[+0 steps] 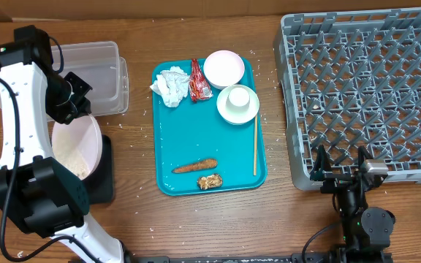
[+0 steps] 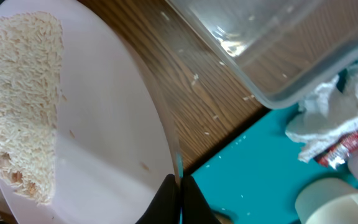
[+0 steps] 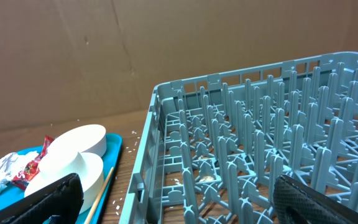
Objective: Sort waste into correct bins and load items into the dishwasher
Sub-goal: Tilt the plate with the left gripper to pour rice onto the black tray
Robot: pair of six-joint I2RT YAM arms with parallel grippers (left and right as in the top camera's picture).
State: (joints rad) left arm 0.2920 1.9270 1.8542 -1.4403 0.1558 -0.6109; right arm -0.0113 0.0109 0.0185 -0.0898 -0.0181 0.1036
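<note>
Rice [image 2: 23, 99] lies heaped on the large flat white round plate [image 1: 75, 150]. The left gripper [image 2: 179, 198] is clamped on its rim, holding it over the shallow black rectangular tray [image 1: 107, 179], probably to tip the grains out. The right gripper [image 1: 340, 172] waits spread and empty beside the square grey plastic dish rack [image 1: 364, 88].

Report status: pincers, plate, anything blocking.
Left pincer shut on plate rim, rice on it. Plate over black tray. Right pincer open, by rack front edge. Nothing blocking seen.
</note>
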